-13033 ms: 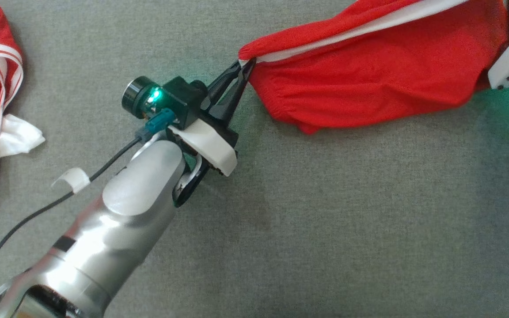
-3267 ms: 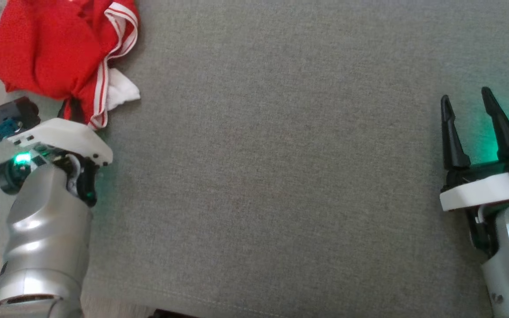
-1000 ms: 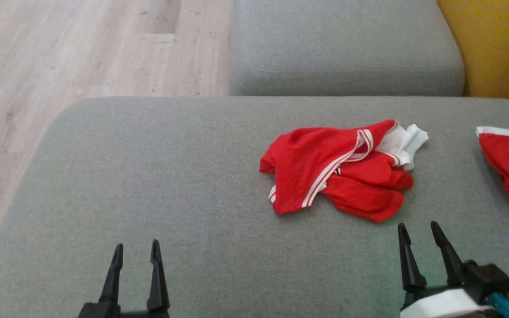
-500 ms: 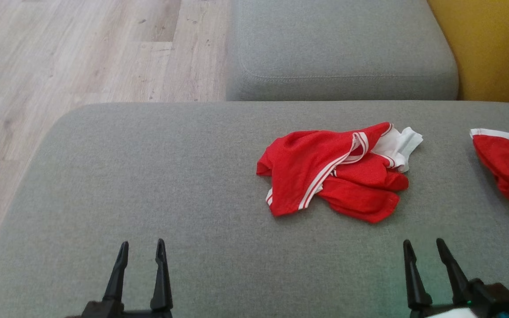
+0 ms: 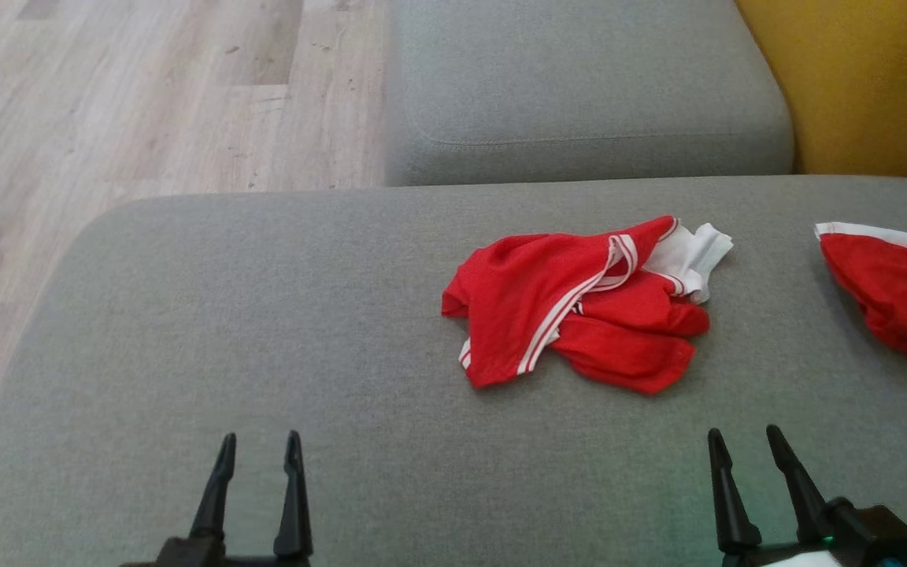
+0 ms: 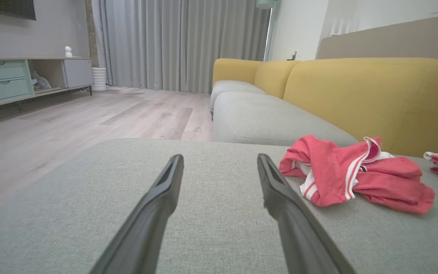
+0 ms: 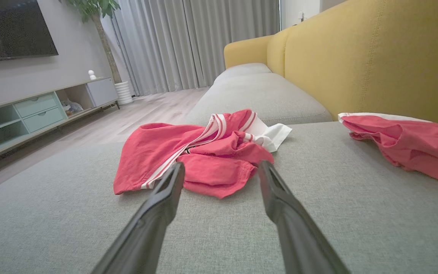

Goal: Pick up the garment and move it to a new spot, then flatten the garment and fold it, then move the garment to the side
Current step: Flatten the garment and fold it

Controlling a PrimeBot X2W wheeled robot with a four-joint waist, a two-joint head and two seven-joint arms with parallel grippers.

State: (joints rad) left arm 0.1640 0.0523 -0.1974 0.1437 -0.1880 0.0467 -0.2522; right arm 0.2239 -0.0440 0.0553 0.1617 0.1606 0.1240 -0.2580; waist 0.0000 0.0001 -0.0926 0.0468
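The crumpled red garment (image 5: 532, 291) lies bunched on the grey cushion (image 5: 264, 315), right of centre and toward the far side, well ahead of both grippers. It looks like thin, light cloth: soft and limp, likely to sag and trail when lifted, with no risk of breaking. The surest hold seems to be a pinch on the white-striped edge (image 5: 568, 309), which runs raised across the heap, or on the loose near-left corner. The left gripper (image 5: 260, 438) and right gripper (image 5: 742, 433) hover low at the near edge, fingers spread and empty. The right one points almost straight at the heap. A second red garment (image 5: 894, 291) lies further right, apart from the first and cut off by the head view's edge. The heap's folds hide its lower layers. I cannot tell what kind of garment it is, or whether the white patch (image 5: 694, 252) at its far right is lining.
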